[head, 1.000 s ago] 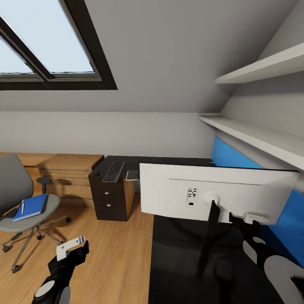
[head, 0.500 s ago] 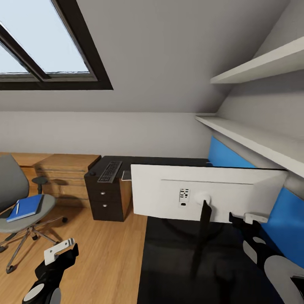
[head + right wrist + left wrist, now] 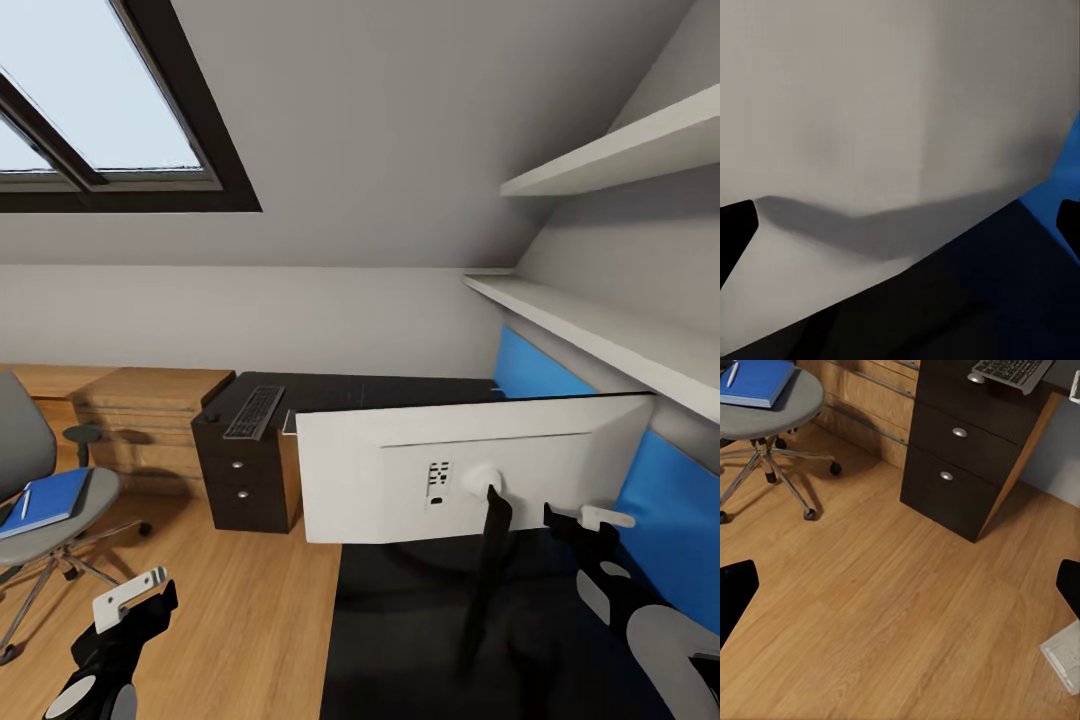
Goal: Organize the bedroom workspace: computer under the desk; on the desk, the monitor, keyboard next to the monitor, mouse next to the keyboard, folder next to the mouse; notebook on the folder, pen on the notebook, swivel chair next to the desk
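Two long white shelves (image 3: 610, 330) run along the grey wall on my right, above the blue back panel (image 3: 680, 520) of the large glossy black desk (image 3: 420, 620), which stretches from just below me to the far wall under the sloped ceiling and the dark-framed skylight (image 3: 110, 120). Wide warm wood plank floor (image 3: 892, 607) lies bare between the desk's edge and the grey padded swivel chair (image 3: 40, 500), giving my left arm free room. Beyond the desk's black drawer unit (image 3: 960, 472), with its round silver knobs, stands a light wooden dresser (image 3: 150, 420), just beside it.

On the desk the wide flat monitor (image 3: 400, 480) stands tilted, its pale grey back toward me and its black stand (image 3: 490, 570) in front of me; it blocks my sight of the middle of the desk. The slim grey keyboard (image 3: 255, 410) with dark keys lies on the far end above the drawers. The flat bright blue folder (image 3: 45, 500) rests on the chair seat with the slim white pen (image 3: 733, 373) on top.

My right gripper (image 3: 580, 520) sits at the monitor's lower right corner, close against its smooth back; in the right wrist view the fingertips (image 3: 735, 232) stand wide apart, released. My left gripper (image 3: 130, 600) hangs over the floor, jaws likewise spread and holding nothing.
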`<state>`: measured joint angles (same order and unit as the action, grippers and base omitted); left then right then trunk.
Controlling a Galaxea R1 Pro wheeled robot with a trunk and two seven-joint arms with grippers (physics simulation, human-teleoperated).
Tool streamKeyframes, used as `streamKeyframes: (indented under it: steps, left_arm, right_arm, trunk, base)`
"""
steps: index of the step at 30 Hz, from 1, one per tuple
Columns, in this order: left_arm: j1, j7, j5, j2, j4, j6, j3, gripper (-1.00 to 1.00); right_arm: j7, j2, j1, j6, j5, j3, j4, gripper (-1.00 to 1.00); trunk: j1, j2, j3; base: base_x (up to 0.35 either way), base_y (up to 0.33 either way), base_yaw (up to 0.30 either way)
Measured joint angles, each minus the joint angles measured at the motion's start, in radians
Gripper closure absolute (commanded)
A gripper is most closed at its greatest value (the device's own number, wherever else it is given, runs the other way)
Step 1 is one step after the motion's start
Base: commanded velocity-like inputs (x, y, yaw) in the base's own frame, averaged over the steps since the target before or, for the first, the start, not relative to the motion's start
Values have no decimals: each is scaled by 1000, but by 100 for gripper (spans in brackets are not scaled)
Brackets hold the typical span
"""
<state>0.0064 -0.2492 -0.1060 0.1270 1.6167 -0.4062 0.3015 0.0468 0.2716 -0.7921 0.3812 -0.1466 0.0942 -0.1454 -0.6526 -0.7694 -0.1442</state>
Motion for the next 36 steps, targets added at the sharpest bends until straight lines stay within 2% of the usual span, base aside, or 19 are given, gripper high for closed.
streamKeyframes:
  steps: [13,20,33,36]
  left_arm:
    - [0,0,0,1,0,0,0,-100]
    - [0,1,0,-2,0,-1,1,-100]
    - [0,0,0,-4,0,0,1,-100]
    - [0,5,0,9,-1,4,-6,-100]
  right_arm:
    - [0,0,0,0,0,1,0,-100]
    - [0,0,0,0,-1,1,0,-100]
    - [0,-1,0,0,-1,1,0,-100]
    - [17,-11,0,7,2,1,-10,-100]
  trunk:
    - [0,0,0]
    - [0,0,0]
    - [0,0,0]
    - [0,0,0]
  base:
    - [0,-1,0]
    - [-137,-154,0]
    - [-18,-76,0]
    - [0,0,0]
